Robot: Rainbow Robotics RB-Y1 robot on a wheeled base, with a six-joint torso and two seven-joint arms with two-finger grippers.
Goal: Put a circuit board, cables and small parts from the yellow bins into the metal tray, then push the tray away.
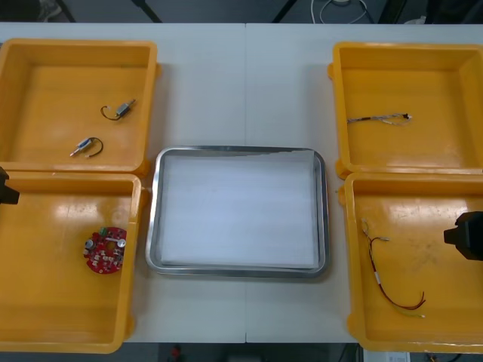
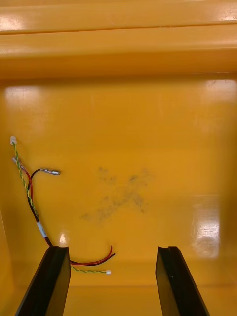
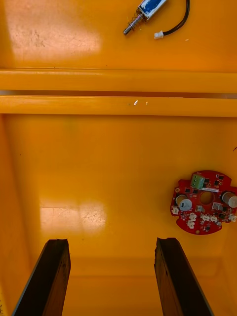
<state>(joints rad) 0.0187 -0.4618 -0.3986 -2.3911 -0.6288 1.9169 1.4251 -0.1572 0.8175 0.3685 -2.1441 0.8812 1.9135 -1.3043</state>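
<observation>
We hold the left tool [image 3: 112, 243] open and empty over the bin [image 3: 98, 173] with the red board [image 3: 203, 202], the right tool [image 2: 112, 249] likewise beside a cable [image 2: 31, 197].

This looks like an electronics workshop or robotics lab: a plain white bench [image 1: 245, 83] carries four yellow plastic sorting bins [image 1: 75, 44] flanking a shiny rectangular metal tray [image 1: 153, 226], and the bins hold a round red circuit board [image 1: 105, 250], thin coloured cables [image 1: 377, 277] and small metal parts [image 1: 124, 106].
</observation>
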